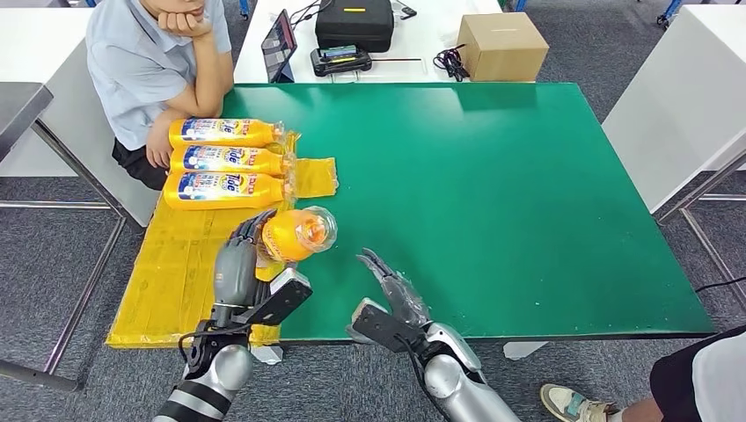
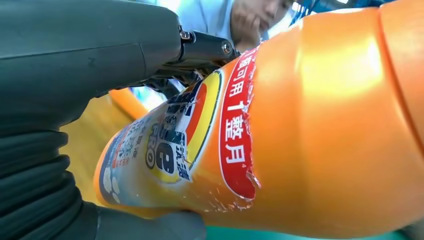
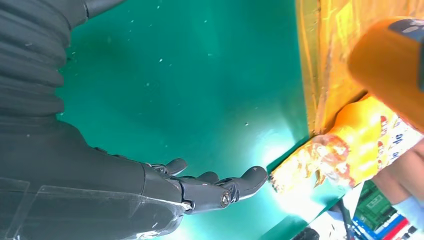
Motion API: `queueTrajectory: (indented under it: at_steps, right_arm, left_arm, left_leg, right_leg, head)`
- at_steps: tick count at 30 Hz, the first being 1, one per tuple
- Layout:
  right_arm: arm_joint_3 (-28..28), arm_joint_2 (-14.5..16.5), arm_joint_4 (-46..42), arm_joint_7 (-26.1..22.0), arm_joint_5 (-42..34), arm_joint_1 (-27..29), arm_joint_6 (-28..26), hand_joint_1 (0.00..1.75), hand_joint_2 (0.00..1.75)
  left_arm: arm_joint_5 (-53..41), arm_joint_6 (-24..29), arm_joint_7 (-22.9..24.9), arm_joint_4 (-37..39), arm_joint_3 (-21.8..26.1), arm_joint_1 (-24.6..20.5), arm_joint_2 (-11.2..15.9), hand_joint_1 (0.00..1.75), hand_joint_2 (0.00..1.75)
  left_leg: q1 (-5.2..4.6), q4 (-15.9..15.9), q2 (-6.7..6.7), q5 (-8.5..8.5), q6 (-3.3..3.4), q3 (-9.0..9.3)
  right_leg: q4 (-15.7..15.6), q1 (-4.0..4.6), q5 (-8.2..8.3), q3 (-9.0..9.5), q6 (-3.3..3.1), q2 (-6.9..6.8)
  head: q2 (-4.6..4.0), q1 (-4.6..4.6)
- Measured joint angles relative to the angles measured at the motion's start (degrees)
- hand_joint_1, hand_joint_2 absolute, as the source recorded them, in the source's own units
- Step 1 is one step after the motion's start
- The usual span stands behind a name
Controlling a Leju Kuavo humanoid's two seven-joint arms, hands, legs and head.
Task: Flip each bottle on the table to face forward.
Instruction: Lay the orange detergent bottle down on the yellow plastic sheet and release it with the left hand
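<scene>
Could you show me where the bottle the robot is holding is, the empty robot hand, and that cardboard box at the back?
held bottle [image 1: 295, 234], head view, on its orange body.
right hand [image 1: 393, 286], head view, on the palm, fingers spread.
cardboard box [image 1: 502, 46], head view, on its top face.

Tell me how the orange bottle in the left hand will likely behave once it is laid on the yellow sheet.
The orange bottle looks round-bodied, so lying down it may roll unless it rests against the three bottles already lined up. Its glossy wrapped surface probably makes it slippery in the left hand. It looks rigid, unlikely to bend.
</scene>
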Motion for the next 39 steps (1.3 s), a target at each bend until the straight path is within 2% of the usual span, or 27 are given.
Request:
queueTrajectory:
  at_steps: [5, 9, 12, 15, 20, 22, 24, 26, 27, 29, 39]
  right_arm:
    - [-0.06, 0.68, -0.55, -0.79, -0.06, 0.05, 0.95, 0.00, 1.75]
    - [-0.06, 0.75, -1.56, -1.16, -0.46, 0.38, 1.63, 0.00, 1.75]
    - [-0.06, 0.78, -1.93, -1.41, -0.90, 0.57, 2.18, 0.00, 1.75]
    - [-0.06, 0.81, -1.96, -1.56, -1.20, 0.56, 2.70, 0.00, 1.75]
    - [-0.06, 1.10, -1.96, -1.84, -1.46, 0.52, 3.33, 0.00, 1.75]
    - [-0.06, 1.14, -1.96, -1.86, -1.54, 0.52, 3.43, 0.00, 1.75]
    - [-0.06, 1.16, -1.96, -1.87, -1.58, 0.52, 3.47, 0.00, 1.75]
    - [-0.06, 1.17, -1.96, -1.87, -1.60, 0.52, 3.50, 0.00, 1.75]
    - [-0.06, 1.18, -1.96, -1.87, -1.61, 0.52, 3.51, 0.00, 1.75]
    - [-0.07, 1.19, -1.96, -1.87, -1.63, 0.54, 3.51, 0.00, 1.75]
    - [-0.24, 1.19, -1.96, -1.87, -1.65, 0.66, 3.55, 0.00, 1.75]
  left_arm:
    - [-17.47, -0.80, 7.34, 4.79, 2.30, -3.14, 2.73, 1.75, 1.75]
    - [-25.55, -2.59, 11.60, 9.52, 2.70, -5.39, 4.98, 1.75, 1.75]
    - [-32.58, -6.24, 17.23, 13.64, 2.23, -7.70, 6.80, 1.75, 1.75]
    - [-35.12, -9.51, 21.23, 18.85, 0.74, -10.85, 8.43, 1.71, 1.75]
    - [-35.49, -10.49, 23.21, 26.31, -1.22, -15.28, 9.53, 1.53, 1.75]
    - [-35.50, -10.41, 23.81, 28.79, -2.17, -16.64, 9.82, 1.32, 1.75]
    - [-35.49, -10.41, 23.92, 30.74, -2.81, -17.58, 9.96, 0.69, 1.75]
    - [-35.44, -10.38, 23.62, 32.21, -3.17, -18.32, 10.00, 0.16, 1.75]
    - [-35.36, -10.34, 23.30, 32.83, -3.22, -18.63, 10.00, 0.07, 1.75]
    - [-34.96, -10.38, 22.51, 33.81, -3.23, -18.99, 9.98, 0.00, 1.75]
    - [-32.73, -13.81, 19.64, 35.08, -2.69, -20.28, 8.71, 0.00, 1.75]
  left_leg:
    - [0.02, 0.00, -0.01, 0.04, -0.05, 0.00]
    - [0.02, 0.00, -0.01, 0.05, -0.05, 0.00]
    - [0.02, 0.00, -0.01, 0.05, -0.06, -0.01]
    - [0.02, 0.00, -0.01, 0.05, -0.06, 0.00]
    - [0.02, 0.00, -0.02, 0.06, -0.05, 0.02]
    - [0.02, 0.00, -0.03, 0.06, -0.05, 0.04]
    - [0.02, 0.00, -0.03, 0.06, -0.06, 0.06]
    - [0.02, 0.00, -0.03, 0.06, -0.06, 0.08]
    - [0.02, 0.00, -0.03, 0.06, -0.06, 0.09]
    - [0.02, -0.01, -0.01, 0.06, -0.06, 0.13]
    - [0.02, -0.01, -0.04, 0.07, -0.07, 0.22]
  right_leg:
    - [0.02, 0.01, 0.00, 0.00, 0.00, 0.00]
    - [0.02, 0.01, 0.00, 0.00, 0.00, 0.00]
    - [0.02, 0.01, 0.00, -0.01, 0.00, 0.00]
    - [0.02, 0.01, 0.00, -0.01, -0.01, 0.00]
    - [0.03, 0.01, 0.01, 0.03, -0.01, -0.01]
    - [0.03, 0.01, 0.01, 0.06, -0.01, -0.01]
    - [0.03, 0.01, 0.01, 0.08, -0.01, -0.01]
    - [0.03, 0.01, 0.01, 0.10, -0.01, -0.01]
    - [0.03, 0.01, 0.01, 0.12, -0.01, -0.01]
    - [0.03, 0.01, 0.01, 0.12, -0.02, -0.01]
    - [0.03, 0.00, 0.02, 0.23, -0.02, -0.02]
  head:
    - [0.00, 0.00]
    - [0.00, 0.00]
    - [0.00, 0.01]
    - [0.00, 0.01]
    - [0.00, 0.00]
    - [0.00, 0.01]
    - [0.00, 0.01]
    - [0.00, 0.01]
    - [0.00, 0.01]
    - [0.00, 0.01]
    - [0.00, 0.01]
